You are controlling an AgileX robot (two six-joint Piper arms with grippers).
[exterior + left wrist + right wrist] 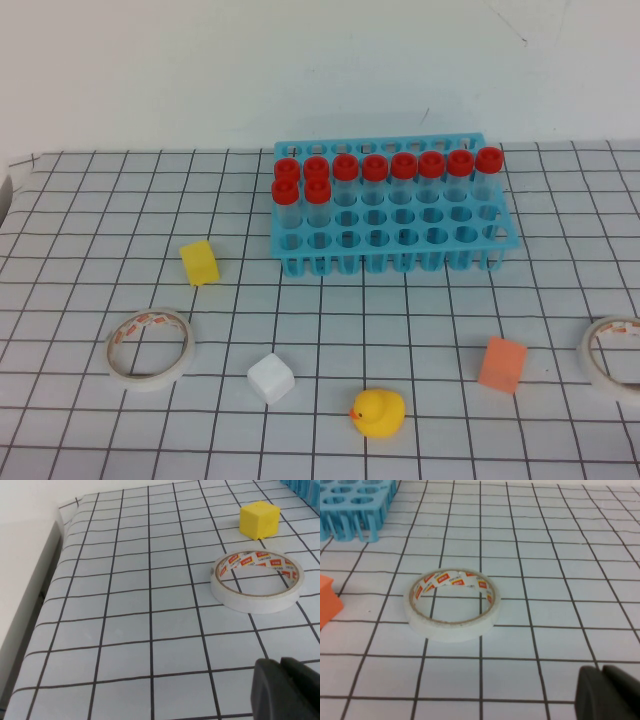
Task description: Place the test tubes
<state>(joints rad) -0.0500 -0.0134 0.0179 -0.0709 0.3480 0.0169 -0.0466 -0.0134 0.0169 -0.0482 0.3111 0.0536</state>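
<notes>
Red-capped test tubes [388,167] seem all in blue rack [395,262], so left gripper [281,667] & right gripper [603,675], both closed w/ nothing held, each near a tape roll [256,580], best park clear of it.

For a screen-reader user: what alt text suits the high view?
Blue rack holds ten red-capped test tubes; yellow cube, white cube, orange block, duck and two tape rolls lie nearer. Left gripper and right gripper, both shut, sit off-view, one by each roll.
</notes>
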